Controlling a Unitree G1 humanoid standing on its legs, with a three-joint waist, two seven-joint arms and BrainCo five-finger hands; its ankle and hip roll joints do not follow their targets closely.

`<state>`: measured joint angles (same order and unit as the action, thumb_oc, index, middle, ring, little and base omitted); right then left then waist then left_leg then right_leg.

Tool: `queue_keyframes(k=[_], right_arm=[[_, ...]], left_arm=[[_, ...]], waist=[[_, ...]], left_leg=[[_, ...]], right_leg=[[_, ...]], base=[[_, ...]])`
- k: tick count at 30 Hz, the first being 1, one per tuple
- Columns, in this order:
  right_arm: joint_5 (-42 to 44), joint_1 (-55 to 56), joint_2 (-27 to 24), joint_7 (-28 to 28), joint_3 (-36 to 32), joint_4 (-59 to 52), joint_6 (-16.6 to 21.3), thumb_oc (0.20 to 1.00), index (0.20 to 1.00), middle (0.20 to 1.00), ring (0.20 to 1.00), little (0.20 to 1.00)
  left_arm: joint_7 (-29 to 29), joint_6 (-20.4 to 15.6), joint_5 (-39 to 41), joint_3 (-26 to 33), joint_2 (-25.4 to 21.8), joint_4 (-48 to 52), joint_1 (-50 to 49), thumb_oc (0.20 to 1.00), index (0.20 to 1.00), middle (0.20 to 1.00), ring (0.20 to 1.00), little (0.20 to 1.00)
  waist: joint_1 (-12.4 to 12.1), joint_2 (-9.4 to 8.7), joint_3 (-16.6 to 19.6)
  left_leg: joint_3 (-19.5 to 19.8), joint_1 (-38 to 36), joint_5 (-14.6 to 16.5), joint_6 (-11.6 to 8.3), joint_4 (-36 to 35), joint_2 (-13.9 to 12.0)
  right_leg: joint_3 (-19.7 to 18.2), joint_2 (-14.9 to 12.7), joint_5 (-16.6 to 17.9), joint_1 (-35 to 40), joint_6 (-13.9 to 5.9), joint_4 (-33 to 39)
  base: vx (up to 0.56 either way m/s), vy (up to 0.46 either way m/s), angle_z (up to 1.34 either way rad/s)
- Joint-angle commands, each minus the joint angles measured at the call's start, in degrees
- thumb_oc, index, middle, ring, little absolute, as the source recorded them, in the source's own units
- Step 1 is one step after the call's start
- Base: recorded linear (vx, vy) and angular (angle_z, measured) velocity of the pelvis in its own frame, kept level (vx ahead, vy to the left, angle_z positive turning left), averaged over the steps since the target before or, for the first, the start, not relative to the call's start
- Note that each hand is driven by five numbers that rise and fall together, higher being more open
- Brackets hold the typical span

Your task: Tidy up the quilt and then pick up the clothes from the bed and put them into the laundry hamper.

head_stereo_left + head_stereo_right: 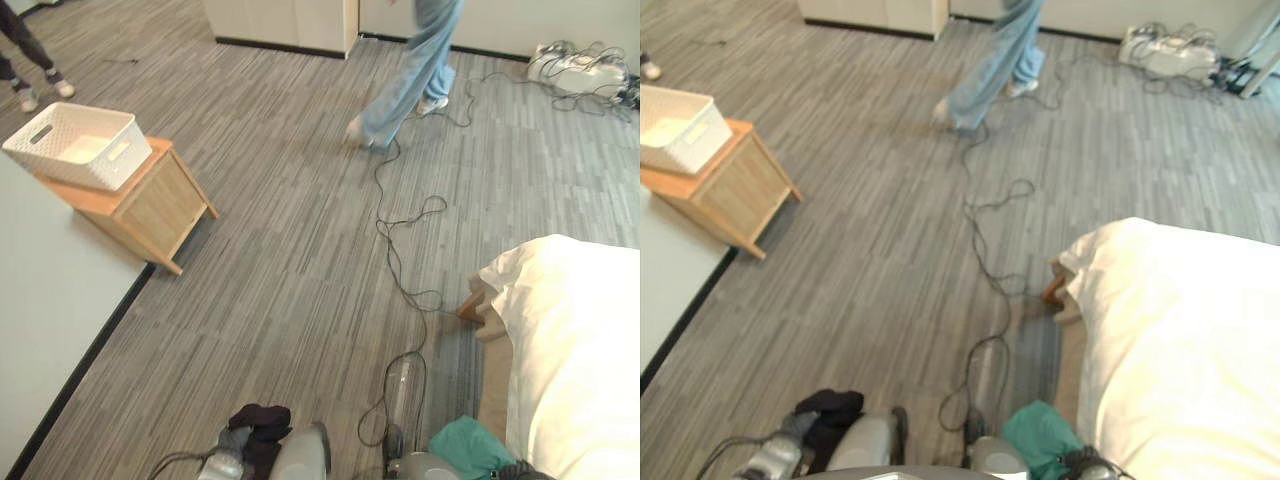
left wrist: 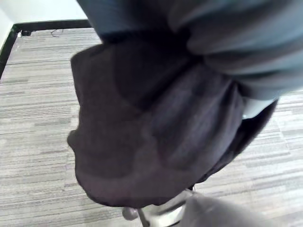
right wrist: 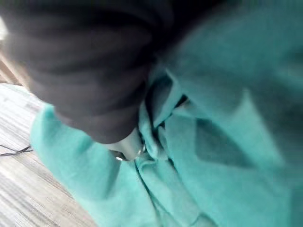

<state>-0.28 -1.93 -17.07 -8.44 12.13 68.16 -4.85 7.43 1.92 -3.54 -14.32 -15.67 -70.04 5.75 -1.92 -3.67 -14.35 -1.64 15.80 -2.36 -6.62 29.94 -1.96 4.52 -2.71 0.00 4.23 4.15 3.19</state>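
Note:
A dark garment (image 1: 262,420) hangs bunched from my left hand (image 1: 228,452) at the lower edge of the left eye view; up close the dark garment (image 2: 156,127) drapes over the hand and hides its fingers. My right hand (image 1: 1085,465) is shut on a teal garment (image 1: 465,445) beside the bed; in its wrist view a silver finger (image 3: 130,146) digs into the teal garment (image 3: 213,156). The white laundry hamper (image 1: 75,145) stands on a wooden nightstand (image 1: 150,205) far ahead to the left. The white quilt (image 1: 575,350) covers the bed on the right.
Grey striped carpet lies between me and the nightstand. A person in jeans (image 1: 415,70) walks across the far floor, and another person's legs (image 1: 30,55) stand at the top left. A white panel (image 1: 50,300) runs along the left. Cables and power strips (image 1: 580,65) lie at the far right.

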Motion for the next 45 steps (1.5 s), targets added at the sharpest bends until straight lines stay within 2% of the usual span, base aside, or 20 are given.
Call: queue_keyframes(k=[1, 5, 9, 10, 11, 12, 13, 14, 16, 19, 20, 21, 23, 28, 30, 33, 36, 39, 42, 45], right_arm=[[-4.23, 0.31, -6.10, -0.32, 0.79, -5.42, 0.14, 0.200, 0.200, 0.200, 0.200, 0.200], [-5.89, -0.24, -6.63, -0.47, 1.62, -10.18, 0.67, 0.200, 0.200, 0.200, 0.200, 0.200], [-6.28, -0.02, -5.44, 0.43, 1.71, -13.63, 1.34, 0.200, 0.200, 0.200, 0.200, 0.200], [-6.42, -0.09, -5.04, 0.27, 1.77, -13.84, 1.69, 0.200, 0.200, 0.200, 0.200, 0.200], [-6.81, -0.44, -4.52, 0.64, 1.75, -13.04, 1.53, 0.200, 0.200, 0.200, 0.200, 0.200], [-6.81, -0.47, -4.54, 0.64, 1.72, -13.03, 1.53, 0.200, 0.200, 0.200, 0.200, 0.200], [-8.01, -0.86, -4.29, 0.75, 2.29, -13.53, 1.19, 0.200, 0.200, 0.200, 0.200, 0.200], [-8.68, -1.33, -4.55, 0.55, 2.76, -13.98, 1.24, 0.200, 0.200, 0.200, 0.200, 0.200], [-8.18, -1.54, -4.84, 0.69, 2.58, -14.99, 1.50, 0.200, 0.200, 0.200, 0.200, 0.200], [-6.83, -0.12, -5.35, 0.97, 1.74, -18.79, 2.01, 0.200, 0.200, 0.200, 0.200, 0.200], [-6.83, -0.09, -5.37, 0.99, 1.74, -18.85, 1.97, 0.200, 0.200, 0.200, 0.200, 0.200], [-6.30, 2.13, -6.34, 0.70, -0.03, -22.43, 2.65, 0.200, 0.200, 0.200, 0.200, 0.200], [-7.10, 2.93, -6.53, 1.38, -0.22, -24.45, 2.23, 0.200, 0.200, 0.200, 0.200, 0.200], [-7.74, 4.19, -6.50, 1.79, 0.56, -22.75, 2.40, 0.200, 0.200, 0.200, 0.200, 0.200], [-7.43, 1.87, -7.36, 1.73, 1.07, -21.62, 2.41, 0.200, 0.200, 0.200, 0.200, 0.200], [-5.90, 1.02, -8.07, 0.58, 0.81, -20.91, 2.08, 0.200, 0.200, 0.200, 0.200, 0.200], [-5.61, 1.17, -8.15, 0.87, 1.02, -20.89, 1.79, 0.200, 0.200, 0.200, 0.200, 0.200], [-6.47, 1.98, -8.79, 1.16, 0.23, -21.10, 1.89, 0.200, 0.200, 0.200, 0.200, 0.200], [-7.59, 2.41, -8.36, 1.86, -0.30, -21.87, 2.00, 0.200, 0.200, 0.200, 0.200, 0.200], [-8.37, 3.66, -6.79, 1.48, -1.27, -20.93, 1.87, 0.200, 0.200, 0.200, 0.200, 0.200]], left_arm=[[1.90, -0.20, -1.45, -0.06, 0.64, 1.17, 2.43, 0.200, 0.200, 0.200, 0.200, 0.200], [2.57, -0.85, 0.48, 1.34, 0.81, 4.29, 1.11, 0.200, 0.200, 0.200, 0.200, 0.200], [1.73, -1.11, 1.62, 2.72, 0.18, 5.90, -0.24, 0.200, 0.200, 0.200, 0.200, 0.200], [1.92, -1.03, 1.72, 2.92, 0.14, 5.75, -0.42, 0.200, 0.200, 0.200, 0.200, 0.200], [1.61, -0.37, 0.80, 2.27, -0.25, 5.12, -0.04, 0.200, 0.200, 0.200, 0.200, 0.200], [1.60, -0.37, 0.80, 2.26, -0.23, 5.11, 0.00, 0.200, 0.200, 0.200, 0.200, 0.200], [2.23, 0.19, 0.31, 2.10, -0.70, 4.69, 0.32, 0.200, 0.200, 0.200, 0.200, 0.200], [2.44, 0.42, 0.33, 1.78, -1.03, 4.66, 0.75, 0.200, 0.200, 0.200, 0.200, 0.200], [3.26, 0.09, 0.84, 1.47, -1.36, 5.73, 1.65, 0.200, 0.200, 0.200, 0.200, 0.200], [4.00, -0.67, 1.31, 1.37, -1.73, 9.10, 3.07, 0.200, 0.200, 0.200, 0.200, 0.200], [3.99, -0.65, 1.31, 1.39, -1.72, 9.13, 3.06, 0.200, 0.200, 0.200, 0.200, 0.200], [4.84, -1.85, 2.24, 2.30, -2.07, 11.41, 3.66, 0.200, 0.200, 0.200, 0.200, 0.200], [4.81, -2.33, 2.62, 3.37, -1.84, 12.67, 3.56, 0.200, 0.200, 0.200, 0.200, 0.200], [3.31, -3.74, 5.20, 5.28, -0.47, 13.70, -0.12, 0.200, 0.200, 0.200, 0.200, 0.200], [2.13, -3.10, 6.21, 4.78, -0.03, 13.15, -0.65, 0.200, 0.200, 0.200, 0.200, 0.200], [3.01, -2.56, 6.25, 4.22, -0.44, 13.32, -0.69, 0.200, 0.200, 0.200, 0.200, 0.200], [3.30, -2.67, 7.04, 4.66, -0.23, 13.61, -1.28, 0.200, 0.200, 0.200, 0.200, 0.200], [2.98, -2.76, 6.33, 5.35, 0.19, 15.13, -3.29, 0.200, 0.200, 0.200, 0.200, 0.200], [3.06, -2.42, 6.20, 6.63, 0.51, 13.95, -4.06, 0.200, 0.200, 0.200, 0.200, 0.200], [3.67, -1.73, 6.75, 7.15, 0.88, 11.10, -4.03, 0.200, 0.200, 0.200, 0.200, 0.200]], waist=[[-2.78, 1.46, 0.22], [-5.72, 0.87, 1.09], [-6.92, -0.18, 3.18], [-7.34, -1.26, 3.90], [-7.73, -3.26, 3.78], [-8.09, -2.98, 3.93], [-6.95, -1.92, 2.73], [-5.59, -0.13, 2.00], [-2.90, 2.70, 0.49], [2.25, 3.25, -0.25], [2.48, 3.41, -0.25], [6.07, 3.00, -0.01], [8.48, 3.38, 0.37], [8.03, 3.72, 2.26], [5.50, 1.79, -0.06], [2.31, -0.32, -1.56], [0.10, -0.35, -0.57], [-2.48, 1.90, 1.94], [-3.40, 1.70, 4.39], [-3.42, 0.24, 4.68]], left_leg=[[-3.45, 1.10, 0.22, 3.57, -15.55, 1.22], [-9.53, 7.12, -3.87, 2.75, -30.27, -1.56], [-10.04, 6.36, -7.15, 4.00, -29.26, -1.47], [-9.58, 6.34, -7.61, 4.80, -28.18, -0.37], [-8.99, 3.61, -5.27, 6.75, -27.05, 2.03], [-9.16, 3.81, -5.29, 6.71, -26.96, 1.55], [-8.20, -2.44, -3.05, 8.30, -28.18, 1.91], [-6.82, -6.85, -2.20, 9.20, -30.73, 1.77], [-2.52, -13.22, -0.80, 9.62, -33.47, 1.17], [4.12, -21.11, 3.36, 8.28, -34.74, 2.15], [4.37, -21.06, 3.25, 8.24, -34.76, 2.00], [9.41, -26.88, 9.31, 6.48, -34.94, 2.55], [11.33, -30.18, 12.31, 5.16, -34.94, 1.01], [14.80, -32.17, 10.39, 3.50, -23.53, -0.35], [11.78, -19.21, -2.66, 3.03, 4.89, 1.83], [2.54, -5.63, 1.79, 4.13, 17.09, 0.60], [-3.36, 0.00, 3.02, 4.14, 9.92, 1.15], [-12.99, -0.63, -0.47, 4.10, -20.71, -1.20], [-18.24, -2.60, -1.25, 5.82, -27.11, -2.33], [-15.64, -7.10, 1.37, 9.87, -26.03, 1.66]], right_leg=[[-2.57, -0.44, -11.57, 8.88, -9.35, -0.25], [-3.16, -1.86, -15.90, 14.68, -10.99, 0.65], [-4.93, -2.33, -16.98, 16.57, -12.13, -2.50], [-5.29, -3.00, -14.53, 15.95, -12.91, -5.84], [-5.89, -5.03, -2.21, 12.06, -17.61, -19.32], [-6.31, -4.72, -1.91, 11.74, -17.56, -19.22], [-5.30, -6.07, 9.44, 5.90, -19.15, -34.54], [-5.25, -5.02, 11.60, 0.94, -17.58, -40.95], [-3.78, -1.80, 3.77, -8.14, -14.71, -45.20], [-1.74, 0.91, -3.07, -16.13, -13.35, -32.52], [-1.44, 0.99, -2.82, -15.91, -13.30, -32.11], [-1.63, -0.04, -1.30, -19.84, -14.02, -11.76], [-5.49, -0.69, 0.92, -21.93, -15.84, -3.59], [-7.56, 0.39, 3.33, -19.74, -14.42, -8.24], [-7.70, -0.89, 0.38, -13.14, -9.80, -10.40], [-5.66, -1.74, -3.89, -4.83, -7.41, -8.21], [-4.20, -2.14, -5.99, 0.70, -7.68, -5.45], [-2.81, -1.43, -10.63, 8.38, -10.11, -3.52], [-1.04, -1.94, -11.87, 11.27, -12.11, -7.70], [-0.68, -4.80, 5.42, 5.16, -18.91, -32.15]], base=[[0.50, 0.103, -0.13], [0.54, 0.093, -0.15], [0.59, 0.131, -0.44], [0.56, 0.177, -0.36], [0.55, 0.182, -0.33], [0.70, 0.272, -0.22], [0.64, 0.272, -0.14], [0.89, 0.344, 0.09], [0.85, 0.157, 0.70], [0.76, -0.031, 1.11], [0.96, -0.195, 1.75], [0.70, -0.168, 1.62], [0.86, -0.185, 1.22], [0.63, -0.248, 1.24], [0.61, -0.397, 0.64], [0.50, -0.386, 0.32], [0.74, -0.145, 0.25], [0.82, 0.097, -0.06], [0.70, 0.104, 0.06], [0.51, 0.116, 1.02]])
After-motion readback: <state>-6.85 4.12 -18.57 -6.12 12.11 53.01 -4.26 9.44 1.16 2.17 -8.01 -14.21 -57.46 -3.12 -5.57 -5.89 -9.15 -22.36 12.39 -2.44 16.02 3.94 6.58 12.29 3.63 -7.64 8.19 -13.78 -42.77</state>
